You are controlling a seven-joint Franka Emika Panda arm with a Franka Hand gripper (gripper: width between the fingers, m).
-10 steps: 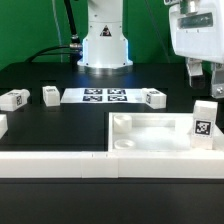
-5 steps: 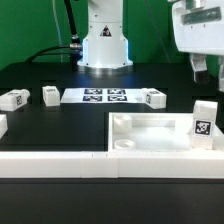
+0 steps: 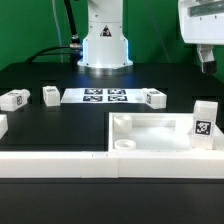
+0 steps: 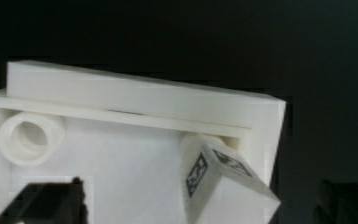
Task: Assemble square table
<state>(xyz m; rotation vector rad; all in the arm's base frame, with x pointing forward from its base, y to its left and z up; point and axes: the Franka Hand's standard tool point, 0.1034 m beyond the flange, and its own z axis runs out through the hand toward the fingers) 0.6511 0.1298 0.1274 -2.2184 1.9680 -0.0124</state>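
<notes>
The gripper (image 3: 207, 58) is seen with its jaws spread wide and nothing between them. It hangs above the tabletop (image 3: 150, 135), over the corner at the exterior view's right. In that corner one leg (image 3: 203, 122) is stood upright in the tabletop's socket, tag outward, clear of the fingers (image 4: 48, 197). Its placing is judged to suit a regrasp from above, so that it can be turned into the corner. A round socket (image 4: 28, 135) is shown bare in another corner, evidently awaiting its own leg. Other legs (image 3: 51, 95) are laid out beyond the tabletop, beside the marker board (image 3: 105, 96), presumably to be within reach. The tabletop is lodged against the border wall (image 3: 60, 160), which is taken to brace it against sliding.
</notes>
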